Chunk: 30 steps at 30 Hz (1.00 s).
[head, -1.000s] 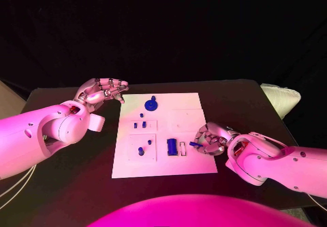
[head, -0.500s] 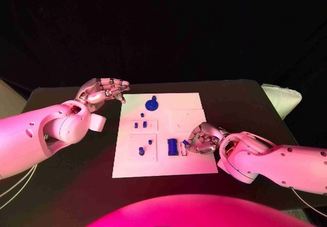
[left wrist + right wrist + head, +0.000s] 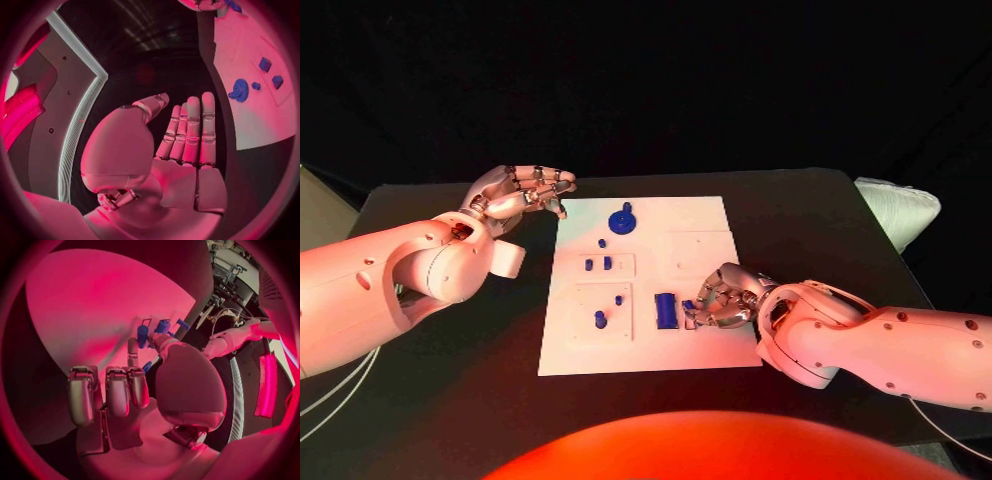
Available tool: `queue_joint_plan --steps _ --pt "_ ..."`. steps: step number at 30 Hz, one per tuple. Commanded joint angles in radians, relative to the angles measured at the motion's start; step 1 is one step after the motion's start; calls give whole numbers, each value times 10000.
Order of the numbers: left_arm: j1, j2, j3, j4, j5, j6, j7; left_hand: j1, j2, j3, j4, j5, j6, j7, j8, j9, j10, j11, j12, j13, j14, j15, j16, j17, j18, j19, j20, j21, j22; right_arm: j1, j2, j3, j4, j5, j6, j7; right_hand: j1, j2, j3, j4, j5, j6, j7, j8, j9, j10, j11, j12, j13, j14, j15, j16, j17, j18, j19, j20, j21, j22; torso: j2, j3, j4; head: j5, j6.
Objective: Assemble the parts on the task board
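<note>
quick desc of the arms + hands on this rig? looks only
Two smooth, rounded white arm shells, left arm and right arm. Each ends in a silver metallic segmented-finger hand: left hand, right hand. Thin pale cables hang under the left arm. Small dark screw holes dot the shells.

I can read no text, label, brand, number or sign anywhere here: not on the task board (image 3: 711,345), not on the blue parts (image 3: 666,310) standing on it, and not on the black table (image 3: 834,215) around it.
</note>
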Motion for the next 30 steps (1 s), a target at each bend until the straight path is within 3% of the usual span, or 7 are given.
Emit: queue_joint_plan --steps 1,16,30 --pt "0 18 7 29 -13 168 11 42 44 -20 24 -13 -68 19 36 -14 -52 -18 69 -10 -52 14 -22 -16 61 45 6 -39 -12 -27 22 1 -1 -105 238 -161 -104 -3 -42 -10 -33 31 -16 47 -5 883 -58 51 2446 999 -59 54 2339 -199 945 -59 32 2505 6 0 -1 16 1" --pt "0 11 7 24 -13 177 -12 32 51 -25 40 -14 -71 21 39 -15 -59 -16 72 -12 -51 16 -19 -16 61 48 7 -44 -15 -42 65 2 -23 -203 113 -133 -331 62 -253 106 -117 100 -39 98 23 868 -82 14 2429 993 -82 41 2312 -189 934 -78 -18 2492 0 -1 1 -7 1" --pt "0 3 6 11 -13 175 -26 20 58 -31 57 -15 -74 22 42 -16 -65 -14 76 -14 -51 18 -18 -16 60 51 9 -49 -19 -43 25 3 89 -139 139 -15 -1277 272 -916 139 177 102 -38 106 36 878 -78 23 2441 996 -80 47 2326 -193 937 -79 4 2497 2 3 4 6 1"
